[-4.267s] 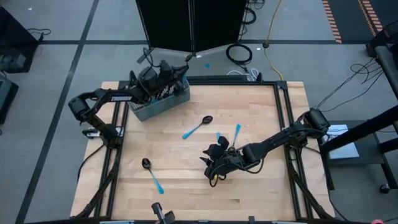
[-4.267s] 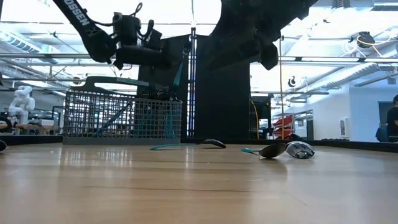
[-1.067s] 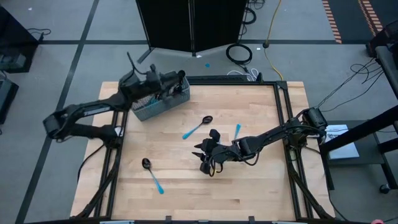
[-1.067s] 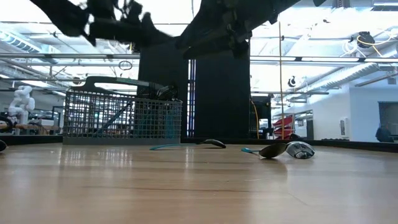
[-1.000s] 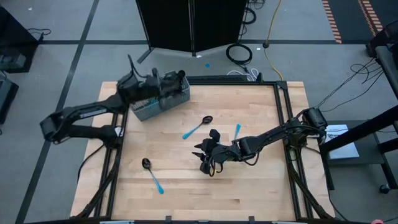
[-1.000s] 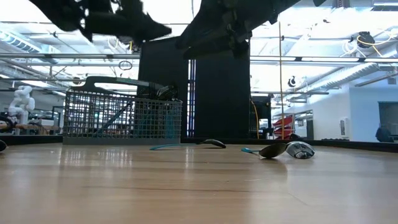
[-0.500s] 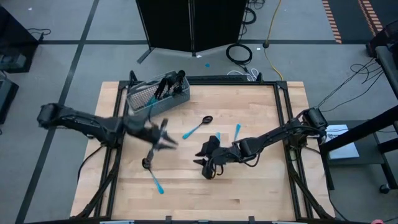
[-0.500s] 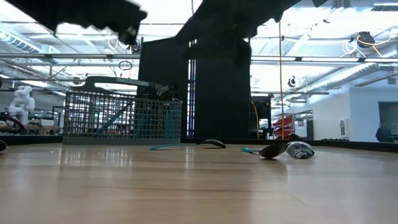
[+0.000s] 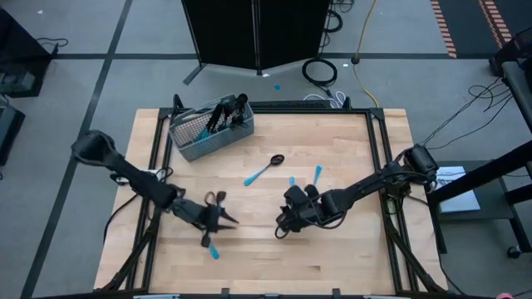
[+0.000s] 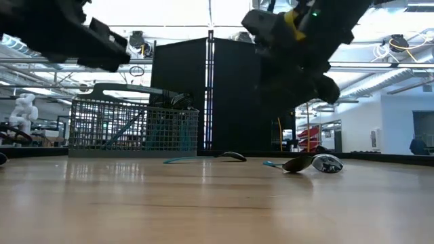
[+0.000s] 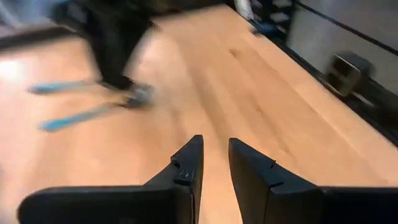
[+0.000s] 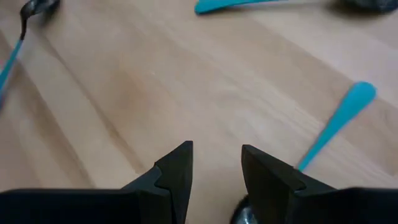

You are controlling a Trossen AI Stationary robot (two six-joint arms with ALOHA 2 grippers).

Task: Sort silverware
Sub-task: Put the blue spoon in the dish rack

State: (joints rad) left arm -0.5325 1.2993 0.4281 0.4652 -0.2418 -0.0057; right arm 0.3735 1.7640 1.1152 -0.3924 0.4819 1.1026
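The silverware has dark heads and light-blue handles. One spoon [image 9: 264,170] lies mid-table, two pieces [image 9: 291,181] [image 9: 317,173] lie right of it, and a spoon [image 9: 210,247] lies near left. More pieces stand in the grey mesh basket [image 9: 212,129] at the far left. My left gripper [image 9: 223,218] hovers over the near-left spoon's head, which it hides. Its fingers [image 11: 193,165] are open a narrow gap with nothing between. My right gripper [image 9: 285,220] is open and tipped down over bare wood. A blue-handled piece [image 12: 339,123] lies beside one finger [image 12: 267,174].
A black frame borders the wooden table [image 9: 349,257], which shows bare wood along the near side and at the right. In the low view the basket [image 10: 132,129] stands at the back left, with loose spoons [image 10: 230,156] [image 10: 298,164] lying flat farther right.
My left gripper has swung from above the basket toward the table's near edge and down, and now hangs low over the near-left spoon. My right gripper has rolled, tipped further down and sunk a little. No piece of silverware on the table has moved.
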